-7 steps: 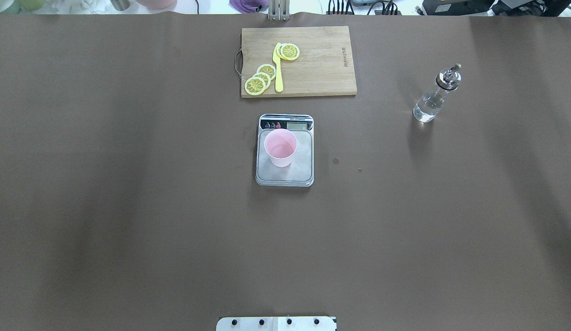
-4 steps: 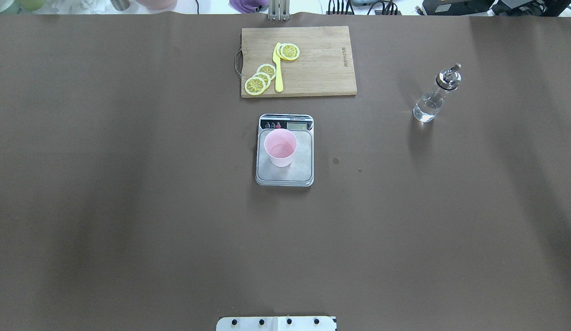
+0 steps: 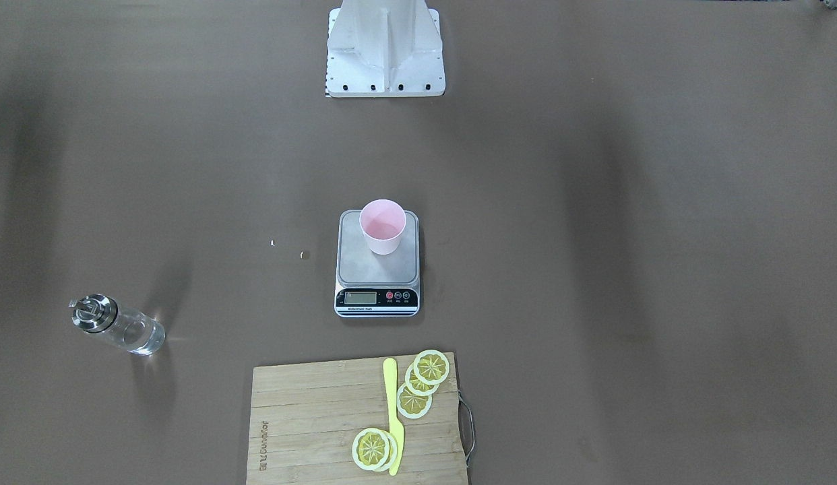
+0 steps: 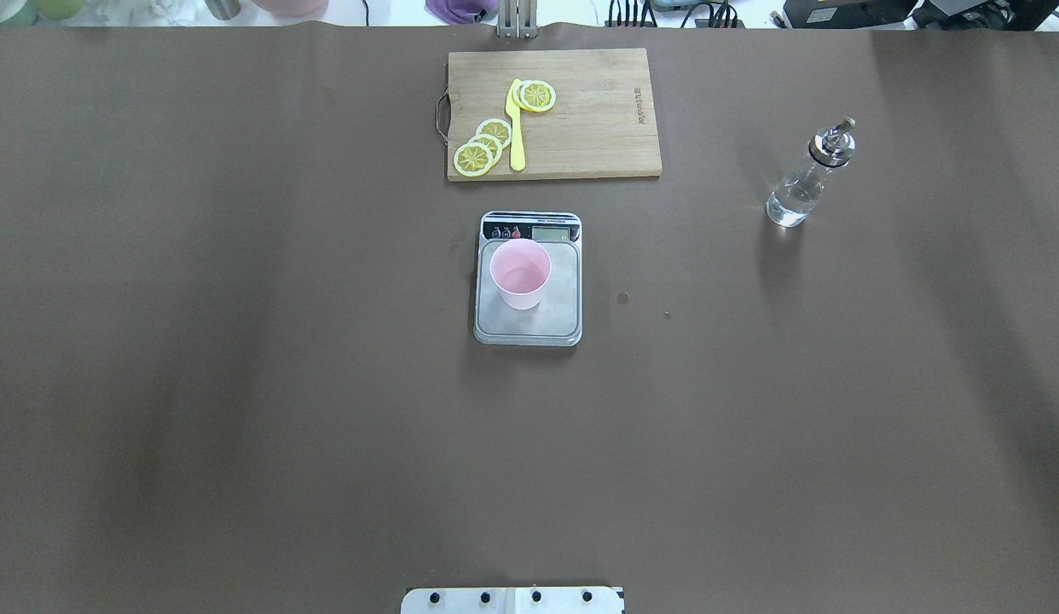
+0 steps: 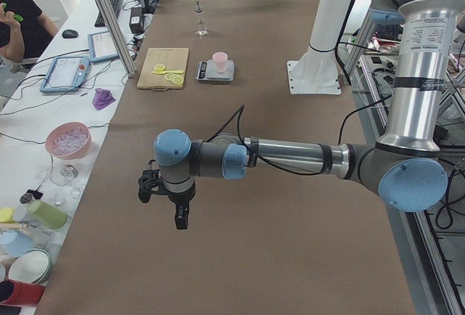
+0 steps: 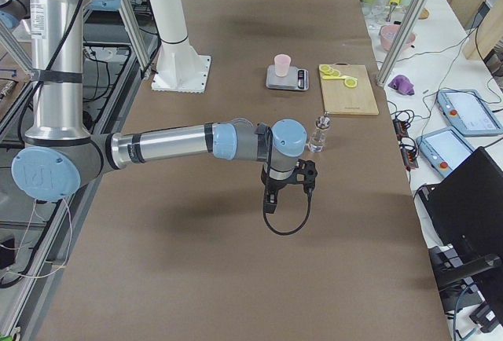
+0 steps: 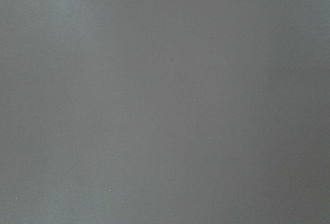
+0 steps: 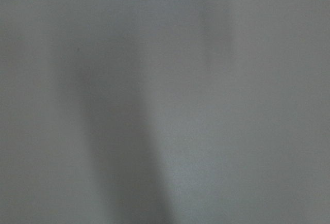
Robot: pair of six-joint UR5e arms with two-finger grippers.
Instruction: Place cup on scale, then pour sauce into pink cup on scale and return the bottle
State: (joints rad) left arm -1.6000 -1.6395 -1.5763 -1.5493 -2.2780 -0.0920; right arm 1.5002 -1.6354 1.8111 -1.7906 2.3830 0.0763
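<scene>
One illegible board stamp (image 4: 639, 107) near scale (image 4: 557, 314)

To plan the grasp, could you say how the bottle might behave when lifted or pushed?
The bottle looks like smooth glass: probably slippery and breakable. Tall on a narrow base, with a metal cap, it may tip if pushed.

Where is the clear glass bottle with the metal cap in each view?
Front-facing: clear glass bottle lower left.
Overhead: bottle upper right.
Exterior left: bottle top centre.
Exterior right: bottle centre.
Left wrist: absent.
Right wrist: absent.
Landmark: silver-grey steel scale holding pink cup.
</scene>
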